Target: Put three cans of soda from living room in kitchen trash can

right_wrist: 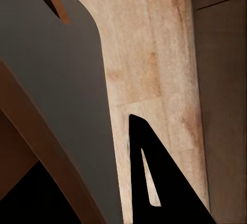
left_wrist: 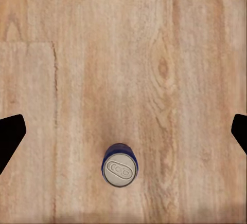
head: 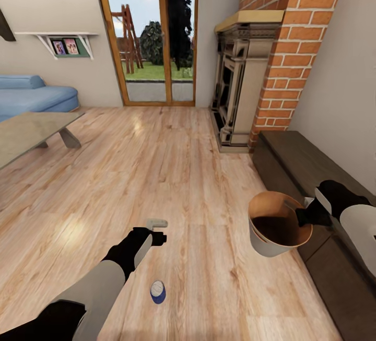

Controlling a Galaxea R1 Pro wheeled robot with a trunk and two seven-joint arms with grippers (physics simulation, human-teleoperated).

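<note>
One can of soda [head: 157, 292] stands upright on the wood floor, with dark blue sides and a grey top. My left gripper [head: 159, 231] hovers above the floor just beyond it, open and empty. In the left wrist view the can [left_wrist: 120, 165] sits on the floor between the widely spread fingers [left_wrist: 11, 134]. The tash can [head: 277, 226], pale grey outside and coppery brown inside, hangs tilted above the floor at the right. My right gripper [head: 305, 218] is shut on its rim. The right wrist view shows the bucket's grey wall [right_wrist: 62, 80] beside one black finger [right_wrist: 164, 193].
A dark low cabinet [head: 308, 174] runs along the right wall, close to my right arm. Beyond it rises the brick fireplace [head: 250, 80]. The grey-beige coffee table [head: 31, 132] and blue sofa [head: 31, 95] are at the left, with wood-framed glass doors [head: 151, 33] at the back.
</note>
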